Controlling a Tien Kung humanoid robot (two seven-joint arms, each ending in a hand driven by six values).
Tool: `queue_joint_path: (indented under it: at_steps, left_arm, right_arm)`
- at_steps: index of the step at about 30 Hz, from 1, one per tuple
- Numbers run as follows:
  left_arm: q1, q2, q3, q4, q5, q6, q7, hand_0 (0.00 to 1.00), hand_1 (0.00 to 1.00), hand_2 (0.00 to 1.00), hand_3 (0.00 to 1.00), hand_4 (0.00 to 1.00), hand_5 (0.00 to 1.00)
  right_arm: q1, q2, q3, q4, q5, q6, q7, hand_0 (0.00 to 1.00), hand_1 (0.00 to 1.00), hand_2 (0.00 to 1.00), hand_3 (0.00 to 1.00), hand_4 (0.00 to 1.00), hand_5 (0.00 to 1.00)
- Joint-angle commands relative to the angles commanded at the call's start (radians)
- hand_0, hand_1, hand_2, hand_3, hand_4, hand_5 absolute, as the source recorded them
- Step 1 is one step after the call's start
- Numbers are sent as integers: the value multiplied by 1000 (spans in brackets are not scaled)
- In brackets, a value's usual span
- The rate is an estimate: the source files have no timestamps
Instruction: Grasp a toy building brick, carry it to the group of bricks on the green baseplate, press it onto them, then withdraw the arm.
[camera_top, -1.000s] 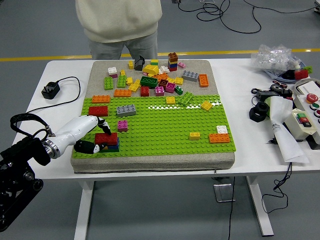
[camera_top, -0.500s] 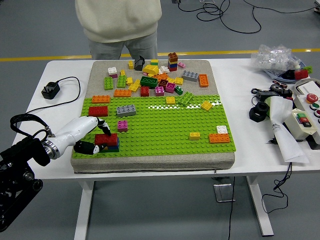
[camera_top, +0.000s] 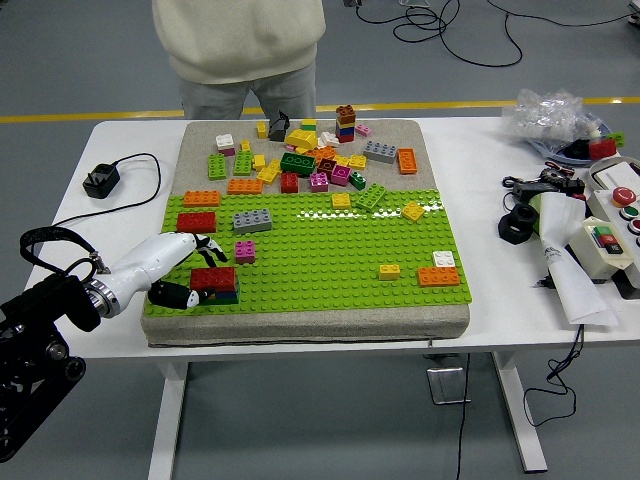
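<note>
- A white worktop (camera_top: 120, 215) carries a grey pad with a green baseplate (camera_top: 320, 255) on its near half.
- A red brick (camera_top: 212, 279) sits on a short stack of dark bricks near the baseplate's 8 o'clock corner.
- The left hand (camera_top: 170, 272) reaches in from 8 o'clock. Its fingers (camera_top: 210, 245) are spread and hold nothing; the thumb lies beside the stack's left side.
- No right hand appears.
- Loose bricks (camera_top: 300, 155) in many colours lie heaped at the pad's 12 o'clock end. A person (camera_top: 238, 50) stands behind it.
- The red brick looks like light, rigid, smooth plastic, unlikely to break but apt to slip.
- It is probably best pinched across its two long sides and pushed straight down on its studs.
- The brick seems seated, so withdrawing the arm looks like the remaining step.
</note>
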Motion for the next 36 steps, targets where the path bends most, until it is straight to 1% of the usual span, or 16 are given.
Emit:
queue_joint_path:
  at_steps: [5, 6, 10, 12, 29, 30, 36]
  left_arm:
    - [-1, -1, -2, -1, -4, 1, -2, 880, 781, 664, 728, 793, 33]
    - [-2, -1, -3, -1, -6, 1, -2, 880, 782, 685, 744, 814, 46]
    - [-4, -2, -4, 0, -9, 3, -4, 880, 782, 685, 744, 814, 46]
    - [-5, -4, -3, 1, -10, 3, -4, 883, 783, 697, 751, 831, 57]
    - [-18, -18, -2, 17, -10, 12, -5, 886, 783, 710, 762, 856, 72]
    - [-18, -18, -2, 17, -10, 12, -5, 891, 784, 719, 766, 879, 87]
    - [-24, -15, -4, 18, -9, 12, -5, 893, 784, 718, 769, 884, 93]
  right_arm:
    - [-1, 0, 1, 0, 0, 1, 0, 768, 715, 768, 769, 966, 700]
    - [0, 0, 1, 0, 0, 1, 0, 768, 715, 768, 769, 966, 701]
    - [0, -1, 1, 0, 0, 1, 0, 768, 715, 768, 769, 966, 701]
    - [0, -1, 0, 0, 0, 2, 0, 767, 715, 767, 769, 967, 701]
    - [3, -1, -2, 0, 4, 1, 0, 767, 715, 766, 769, 966, 701]
    - [3, -1, -2, 0, 4, 1, 0, 766, 715, 766, 769, 966, 701]
    - [2, 0, -3, 0, 4, 1, -1, 767, 715, 766, 768, 966, 702]
